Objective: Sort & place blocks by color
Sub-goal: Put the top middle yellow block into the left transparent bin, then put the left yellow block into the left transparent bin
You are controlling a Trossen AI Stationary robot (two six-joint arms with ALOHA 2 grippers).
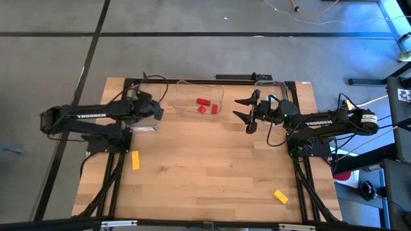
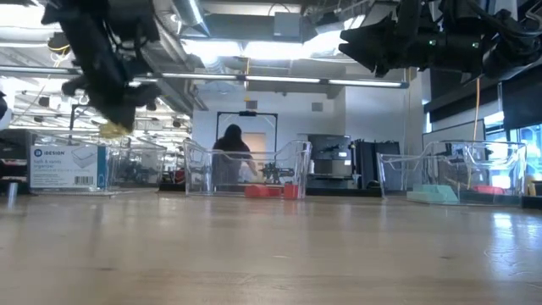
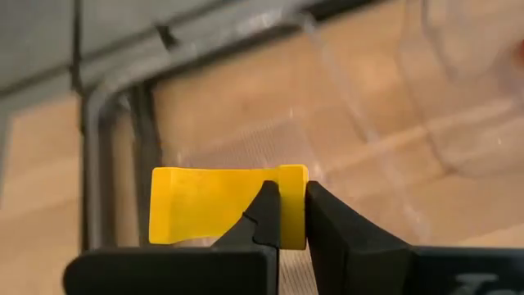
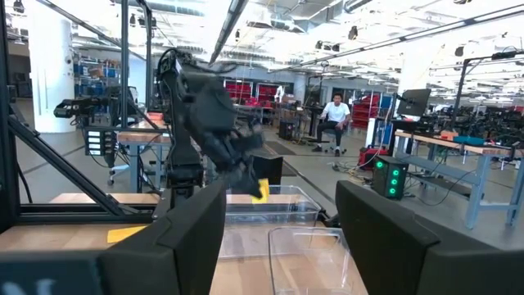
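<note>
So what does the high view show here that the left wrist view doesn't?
Only the high view shows the two yellow blocks lying loose on the table, one near the left arm and one near the front right, the three red blocks in the middle bin, and the open right gripper. Only the left wrist view shows the left gripper shut on a yellow block. Both show the wooden table and clear bin walls.

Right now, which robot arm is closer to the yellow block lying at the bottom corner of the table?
The right. The right gripper hangs open up beside the middle bin, on the same side as that yellow block. The left gripper is farther, across the table, holding another yellow block.
</note>
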